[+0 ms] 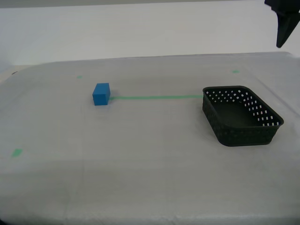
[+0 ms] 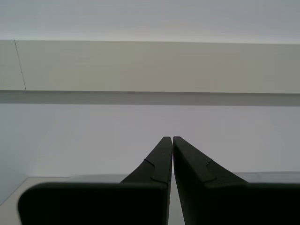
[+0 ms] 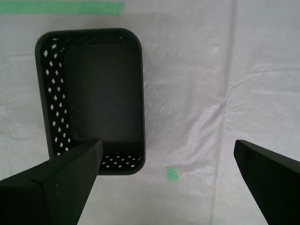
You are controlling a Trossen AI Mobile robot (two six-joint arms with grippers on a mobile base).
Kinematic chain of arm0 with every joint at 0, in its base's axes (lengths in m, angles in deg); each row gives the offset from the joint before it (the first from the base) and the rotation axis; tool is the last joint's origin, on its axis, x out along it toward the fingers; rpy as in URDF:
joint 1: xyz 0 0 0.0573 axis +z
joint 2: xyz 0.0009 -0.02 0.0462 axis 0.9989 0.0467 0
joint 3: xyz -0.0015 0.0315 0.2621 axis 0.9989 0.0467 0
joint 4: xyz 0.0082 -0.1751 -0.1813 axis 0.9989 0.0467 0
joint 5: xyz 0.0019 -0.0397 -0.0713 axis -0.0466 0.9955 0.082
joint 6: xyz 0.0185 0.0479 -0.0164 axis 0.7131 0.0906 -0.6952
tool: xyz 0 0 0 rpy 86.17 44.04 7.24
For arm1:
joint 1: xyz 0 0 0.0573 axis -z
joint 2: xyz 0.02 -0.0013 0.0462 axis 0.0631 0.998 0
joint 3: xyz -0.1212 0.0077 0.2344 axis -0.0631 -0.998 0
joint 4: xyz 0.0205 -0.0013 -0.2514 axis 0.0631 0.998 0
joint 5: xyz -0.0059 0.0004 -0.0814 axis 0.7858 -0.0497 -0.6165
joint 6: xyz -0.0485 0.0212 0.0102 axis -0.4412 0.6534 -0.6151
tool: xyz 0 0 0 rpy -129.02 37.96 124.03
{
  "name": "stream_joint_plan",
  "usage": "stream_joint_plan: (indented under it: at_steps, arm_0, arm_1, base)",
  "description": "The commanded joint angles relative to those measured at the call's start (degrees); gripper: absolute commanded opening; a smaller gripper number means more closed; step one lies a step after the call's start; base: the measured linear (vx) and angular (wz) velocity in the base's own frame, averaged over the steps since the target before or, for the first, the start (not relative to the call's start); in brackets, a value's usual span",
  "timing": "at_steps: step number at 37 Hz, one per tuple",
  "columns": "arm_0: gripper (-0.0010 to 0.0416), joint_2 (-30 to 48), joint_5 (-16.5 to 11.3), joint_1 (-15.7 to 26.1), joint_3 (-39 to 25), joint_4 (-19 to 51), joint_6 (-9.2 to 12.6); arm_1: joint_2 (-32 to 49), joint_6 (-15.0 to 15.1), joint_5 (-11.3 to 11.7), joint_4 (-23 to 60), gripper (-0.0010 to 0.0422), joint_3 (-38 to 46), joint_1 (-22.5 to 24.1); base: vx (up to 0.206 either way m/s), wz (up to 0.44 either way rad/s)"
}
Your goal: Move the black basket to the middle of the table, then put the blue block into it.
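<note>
The black basket [image 1: 243, 136] stands empty at the exterior view's right on the table [image 1: 140, 168]. The blue block [image 1: 101, 93] sits at the left end of the green tape line [image 1: 154, 97], well apart from the basket. My first gripper [image 3: 167, 145] is open and empty, high above the table, looking down on the basket [image 3: 51, 93], which lies off to one side of its jaws. My second gripper [image 2: 168, 138] is shut on nothing and faces a pale wall. An arm's dark gripper tip [image 1: 281, 42] hangs at the exterior view's top right, above and behind the basket.
Small green marks lie on the cloth at the front left [image 1: 17, 152], back left [image 1: 79, 77] and back right [image 1: 236, 71]. The back right mark shows near the basket in the first wrist view [image 3: 172, 174]. A white wall stands behind the table.
</note>
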Motion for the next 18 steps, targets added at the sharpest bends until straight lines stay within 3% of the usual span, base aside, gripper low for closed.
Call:
stream_joint_plan:
  at_steps: [1, 18]
  arm_0:
    - [0.0394, 0.0, 0.3, 0.4, 2.2, -2.4, 0.4]
    - [0.0394, 0.0, 0.2, 3.5, 9.2, -9.5, 1.0]
  arm_1:
    - [0.0, 0.1, 0.0, -0.3, 0.0, 0.0, 0.0]
    - [0.0, 0.1, 0.0, -0.3, 0.0, 0.0, 0.0]
  base:
    - [0.0, 0.0]
    - [0.0, 0.0]
